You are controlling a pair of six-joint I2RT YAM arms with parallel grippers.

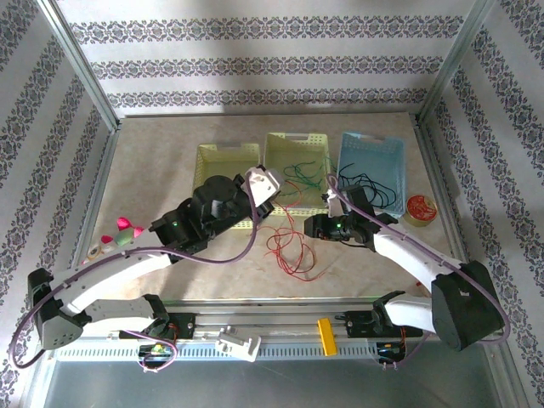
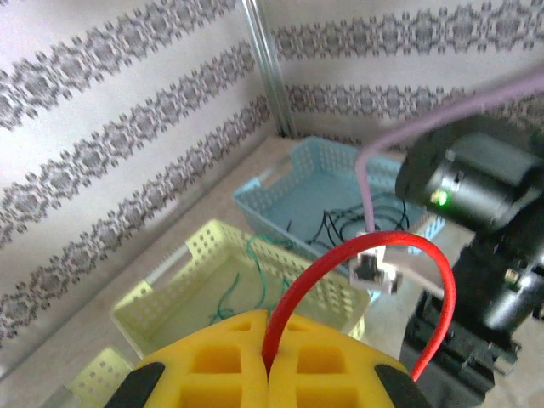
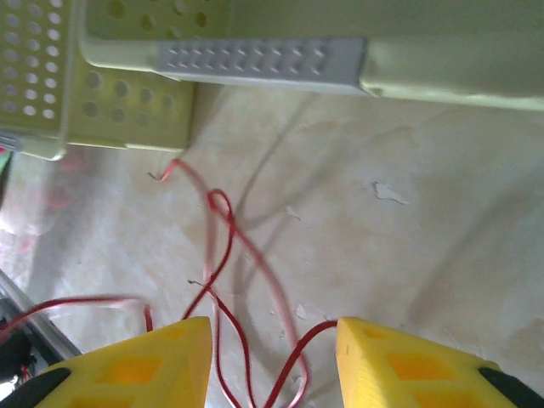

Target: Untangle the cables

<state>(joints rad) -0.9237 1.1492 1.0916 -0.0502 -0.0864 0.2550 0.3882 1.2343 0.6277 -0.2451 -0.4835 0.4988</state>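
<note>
- Left gripper: yellow fingers pressed tight together, pinching the red cable. The cable arches up out of the seam and curls down to the right, in front of the right arm's black housing.
- Right gripper: low over the table, fingers partly open. Loops of red cable lie on the surface in the gap, nothing pinched.
- From above, the red cable sprawls on bare table just in front of the baskets. It lies between the two wrists, well short of the front rail.
- The green cable sits in the middle yellow-green basket, and the black cable in the blue basket on the right.
- The pale yellow basket is on the left, with the left arm's wrist over its near edge.
- Edges, from the right wrist: one loose end of the red cable stops just beside the corner of a perforated basket wall. Another basket's rim runs across the top of that view.
- Room: there is open table to the right of the right gripper. The table's left side has a wide bare stretch too, apart from some small pink and green items near the left edge.
- A tape roll sits by the right edge, just beside the blue basket.
</note>
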